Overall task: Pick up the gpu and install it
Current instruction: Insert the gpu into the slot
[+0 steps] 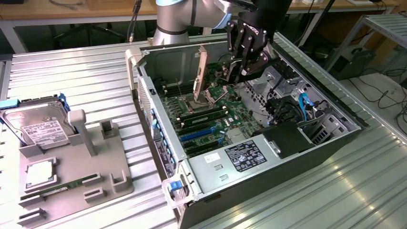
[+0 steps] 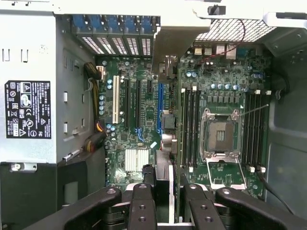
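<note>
I'm in the install step: the gripper (image 1: 245, 71) hangs inside the open case (image 1: 330, 138), above the motherboard (image 1: 210, 117), with the gpu (image 1: 202, 71) gripped between its fingers (image 2: 142, 203). The fingers are closed down to a narrow gap on the card's top edge; in the wrist view it runs edge-on as a dark strip from between them down toward the board.

In the exterior view the gpu stands upright, its metal bracket toward the case's rear wall. I judge it is over the expansion slots (image 2: 136, 103), near the blue one (image 2: 160, 103), but I can't tell whether its lower edge has reached a slot or is just above.

As I read it, seating calls for the card's edge to line up with the slot, the bracket to meet the rear opening, and a straight push down. Tilt would jam it.

On the tabletop (image 1: 83, 71), the hard drive (image 1: 38, 126) sits in its holder (image 1: 76, 167).
</note>
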